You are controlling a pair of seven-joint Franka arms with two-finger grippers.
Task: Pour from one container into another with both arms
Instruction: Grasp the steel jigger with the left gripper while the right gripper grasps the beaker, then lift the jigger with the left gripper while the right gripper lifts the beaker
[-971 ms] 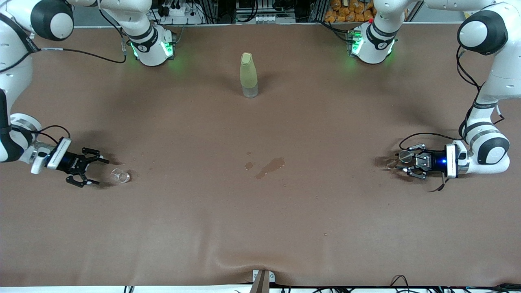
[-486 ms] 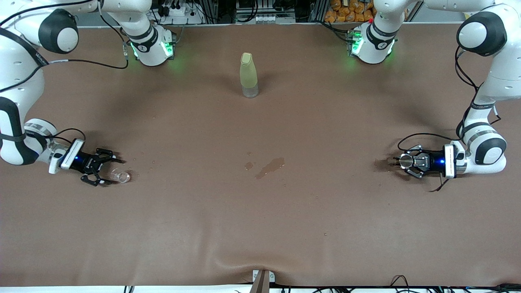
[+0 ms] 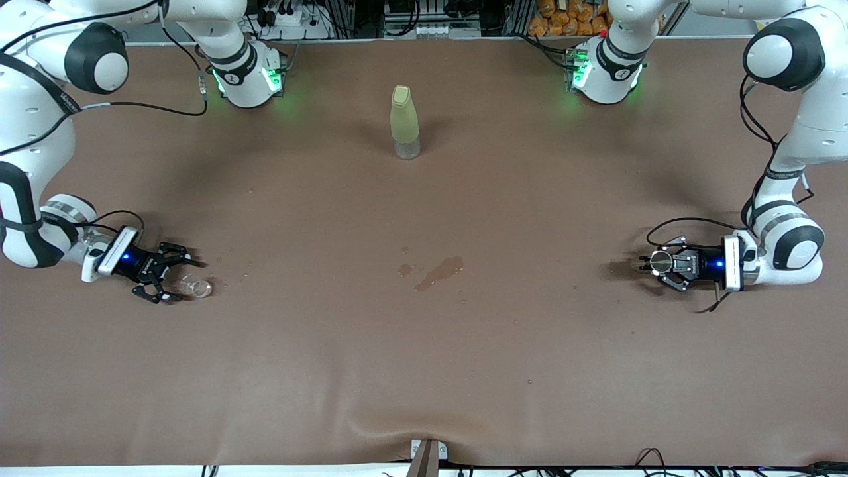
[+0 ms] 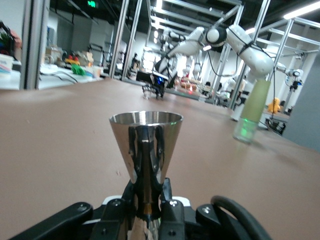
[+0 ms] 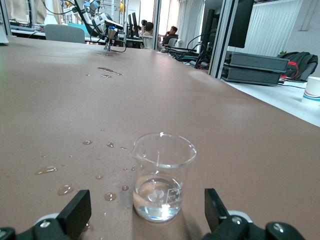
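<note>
Two pickups, one done: left gripper (image 3: 652, 264) clamps the metal cup (image 4: 146, 145); right gripper (image 3: 177, 276), spread wide, flanks the glass cup (image 5: 161, 176). Pouring remains.

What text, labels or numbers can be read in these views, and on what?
Nothing legible.
glass cup: faint print on its wall, unreadable.
right arm: small dark lettering, too small to read.
green sign overhead: blurred.
metal cup, held by the left end effector: no marking.
</note>
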